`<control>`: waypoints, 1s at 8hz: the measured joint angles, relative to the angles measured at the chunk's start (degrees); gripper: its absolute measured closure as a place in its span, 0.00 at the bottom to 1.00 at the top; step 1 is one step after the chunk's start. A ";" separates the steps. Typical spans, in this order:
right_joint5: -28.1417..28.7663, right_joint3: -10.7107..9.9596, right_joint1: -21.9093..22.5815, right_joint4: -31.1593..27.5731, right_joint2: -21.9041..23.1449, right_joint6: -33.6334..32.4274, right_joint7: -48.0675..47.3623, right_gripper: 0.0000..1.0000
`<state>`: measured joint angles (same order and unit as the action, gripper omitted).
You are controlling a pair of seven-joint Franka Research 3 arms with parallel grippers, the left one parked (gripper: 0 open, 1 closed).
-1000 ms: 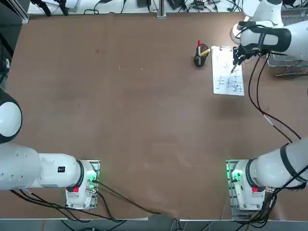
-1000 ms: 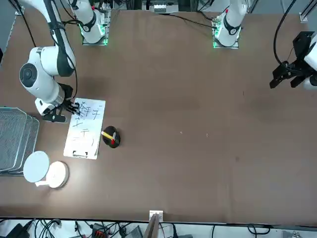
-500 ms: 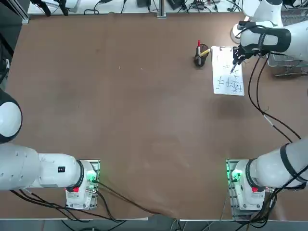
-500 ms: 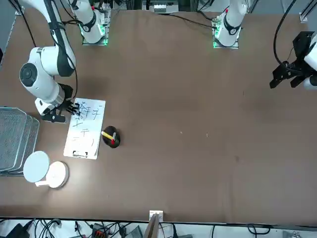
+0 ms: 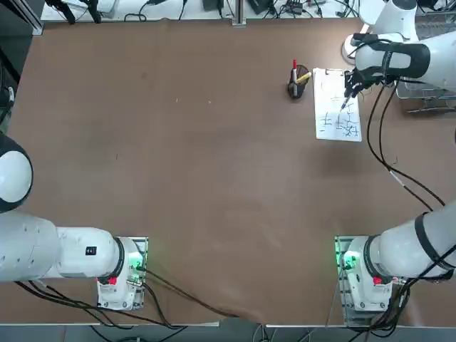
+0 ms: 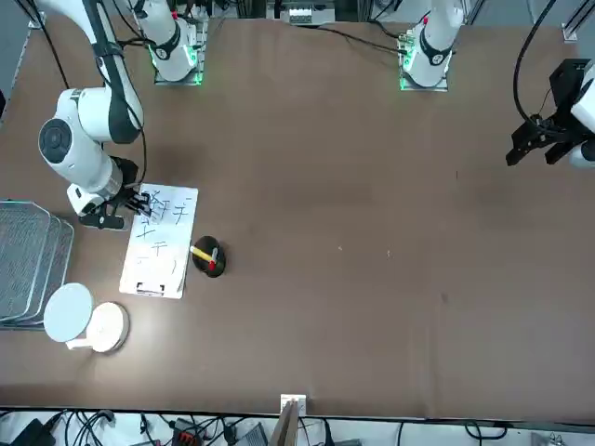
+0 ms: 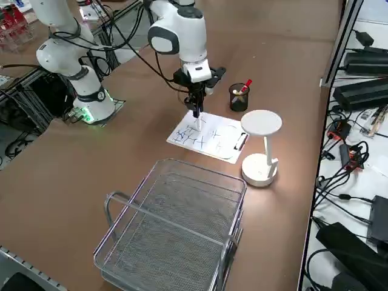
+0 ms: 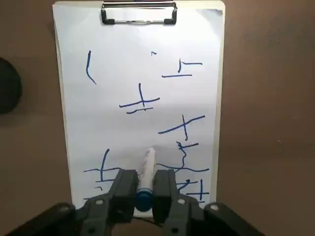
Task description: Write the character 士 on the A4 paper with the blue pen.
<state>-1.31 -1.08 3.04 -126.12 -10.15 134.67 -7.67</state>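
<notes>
The A4 paper [image 5: 337, 104] [image 8: 140, 98] lies clipped at the table's far right, with several blue handwritten characters on it. My right gripper [image 5: 348, 88] [image 7: 195, 102] [image 8: 144, 189] hangs over the sheet's right half and is shut on the blue pen [image 8: 145, 172] [image 7: 197, 118]. The pen points straight down. Its tip is at the paper among the characters at the end away from the clip [image 8: 139, 13]. In the front view the gripper [image 6: 132, 199] stands at the sheet's [image 6: 160, 240] edge.
A black pen cup [image 5: 296, 85] [image 7: 239, 97] with a red-topped pen and a yellow marker stands just left of the sheet. A white lamp [image 7: 260, 148] and a wire basket [image 7: 176, 233] sit to the right of the paper.
The right gripper and pen have stayed in place over the sheet. The grip on the pen is unchanged.
</notes>
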 joint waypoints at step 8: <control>0.00 1.21 0.01 -0.71 -0.20 1.48 -1.95 0.79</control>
<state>-1.31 0.14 3.05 -126.82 -10.35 136.16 -9.63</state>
